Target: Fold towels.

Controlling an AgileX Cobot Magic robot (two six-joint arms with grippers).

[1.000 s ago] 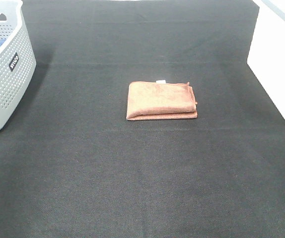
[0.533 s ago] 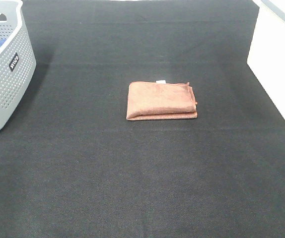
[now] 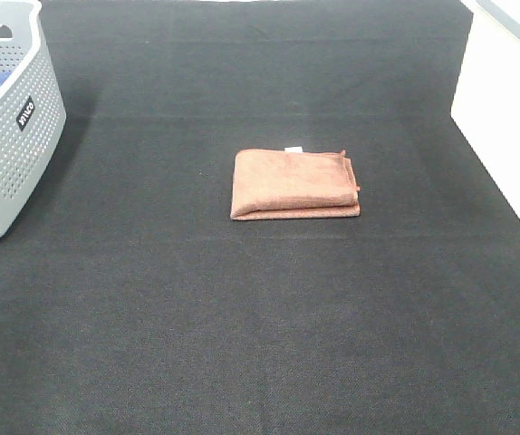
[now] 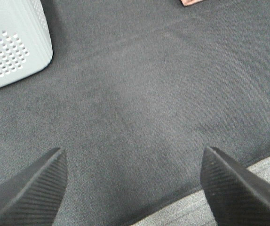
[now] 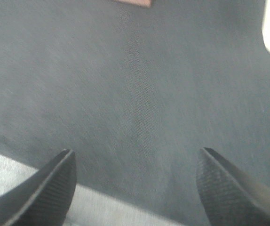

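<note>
A reddish-brown towel lies folded into a compact rectangle in the middle of the black table cover, a small white tag at its far edge. Neither gripper shows in the exterior high view. In the left wrist view my left gripper stands open above bare black cloth near the table's front edge, and only a corner of the towel shows far off. My right gripper is open too, over bare cloth, with a sliver of the towel far from it.
A grey perforated basket with something blue inside stands at the left; the left wrist view also catches the basket. A white container stands at the right edge. The table's front edge lies just beneath both grippers.
</note>
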